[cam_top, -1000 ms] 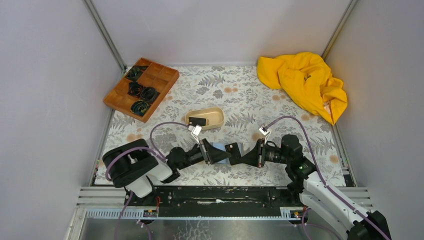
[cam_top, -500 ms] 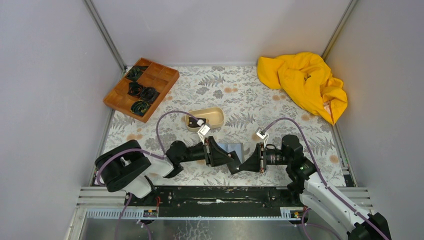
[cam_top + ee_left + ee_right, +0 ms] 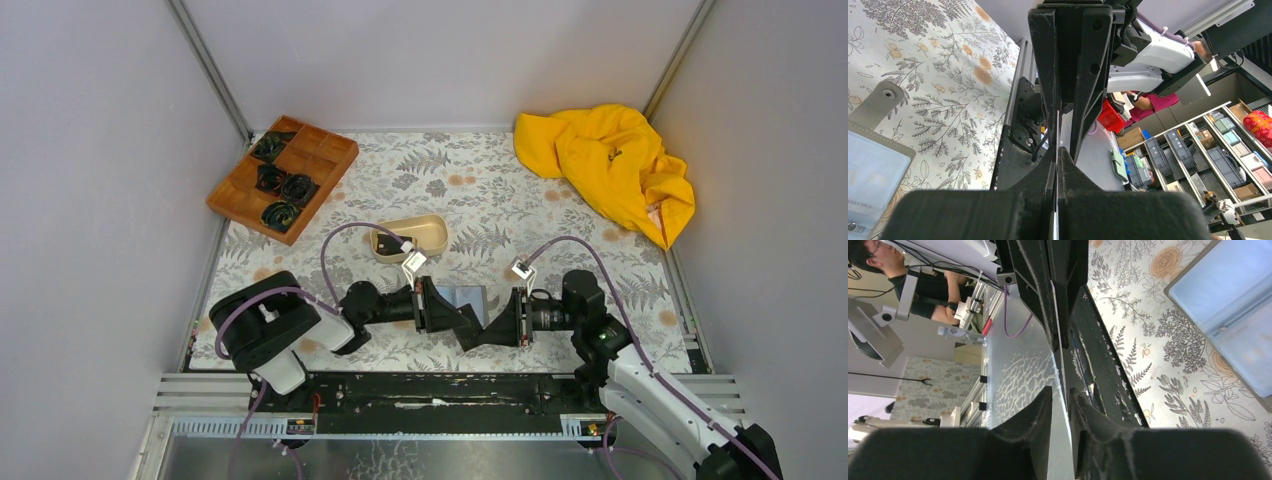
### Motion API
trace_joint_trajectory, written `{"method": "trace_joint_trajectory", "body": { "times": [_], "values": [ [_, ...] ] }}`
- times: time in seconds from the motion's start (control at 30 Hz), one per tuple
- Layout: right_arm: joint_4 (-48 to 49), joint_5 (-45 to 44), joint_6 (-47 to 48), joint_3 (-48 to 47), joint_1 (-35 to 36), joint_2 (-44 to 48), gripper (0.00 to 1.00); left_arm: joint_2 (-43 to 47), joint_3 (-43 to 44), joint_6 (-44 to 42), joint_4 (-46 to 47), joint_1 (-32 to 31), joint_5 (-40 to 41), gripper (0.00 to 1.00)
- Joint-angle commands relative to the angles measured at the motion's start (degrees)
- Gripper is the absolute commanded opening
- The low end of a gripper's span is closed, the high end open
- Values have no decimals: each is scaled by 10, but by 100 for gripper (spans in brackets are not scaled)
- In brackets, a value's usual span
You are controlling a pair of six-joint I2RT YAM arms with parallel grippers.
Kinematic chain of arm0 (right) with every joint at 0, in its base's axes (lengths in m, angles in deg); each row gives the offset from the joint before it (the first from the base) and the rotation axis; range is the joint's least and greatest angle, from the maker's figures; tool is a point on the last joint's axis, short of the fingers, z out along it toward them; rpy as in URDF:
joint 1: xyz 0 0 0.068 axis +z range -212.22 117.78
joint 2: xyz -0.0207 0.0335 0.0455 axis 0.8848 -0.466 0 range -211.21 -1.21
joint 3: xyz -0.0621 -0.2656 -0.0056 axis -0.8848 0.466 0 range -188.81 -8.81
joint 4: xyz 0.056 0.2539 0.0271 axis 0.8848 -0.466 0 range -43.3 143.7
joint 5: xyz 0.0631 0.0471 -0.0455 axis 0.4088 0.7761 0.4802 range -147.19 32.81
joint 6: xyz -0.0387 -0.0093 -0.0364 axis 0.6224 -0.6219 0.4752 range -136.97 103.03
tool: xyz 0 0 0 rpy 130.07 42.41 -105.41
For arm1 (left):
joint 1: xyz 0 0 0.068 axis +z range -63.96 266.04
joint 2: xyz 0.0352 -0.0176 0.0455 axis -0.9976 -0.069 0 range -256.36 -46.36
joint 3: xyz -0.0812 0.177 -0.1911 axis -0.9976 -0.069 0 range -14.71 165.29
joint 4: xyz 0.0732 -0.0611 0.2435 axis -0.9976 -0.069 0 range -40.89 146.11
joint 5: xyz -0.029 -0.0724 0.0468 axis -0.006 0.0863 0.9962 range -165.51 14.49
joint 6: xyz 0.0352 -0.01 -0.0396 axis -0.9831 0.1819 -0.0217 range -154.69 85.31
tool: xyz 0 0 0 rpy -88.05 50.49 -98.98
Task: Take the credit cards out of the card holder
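Top view: the left gripper (image 3: 462,328) and the right gripper (image 3: 482,335) are seen meeting tip to tip near the front edge of the floral bench (image 3: 500,180). The card holder (image 3: 465,297) is laid open on the bench just at 12 o'clock of that meeting point, its pale blue-grey inside turned up. A beige oval tray (image 3: 436,226) is placed at about 11 o'clock of the holder, a brown compartment tray (image 3: 322,146) well apart at 10 o'clock, and a crumpled yellow cloth (image 3: 600,160) at 1 o'clock.

Left wrist view: the left gripper is clenched on a credit card (image 3: 1057,132), which is seen edge-on as a thin pale line between the pressed fingers. The right gripper's fingers are seen reaching in from 12 o'clock around the same card. The open holder is found flat on the bench at 9 o'clock.

Right wrist view: the right gripper's jaws are held slightly apart, with the card's edge running into the gap. Contact with the card possibly remains, but this cannot be told. The holder is seen at 2 o'clock.
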Motion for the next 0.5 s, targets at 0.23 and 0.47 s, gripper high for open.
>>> {"method": "trace_joint_trajectory", "body": {
  "times": [0.23,0.47],
  "values": [
    [53,-137,-32,16,5,124,57,31,-23,17,53,-13,161,0],
    [102,-225,-64,44,5,147,56,66,-18,29,55,-50,263,0]
  ]
}}
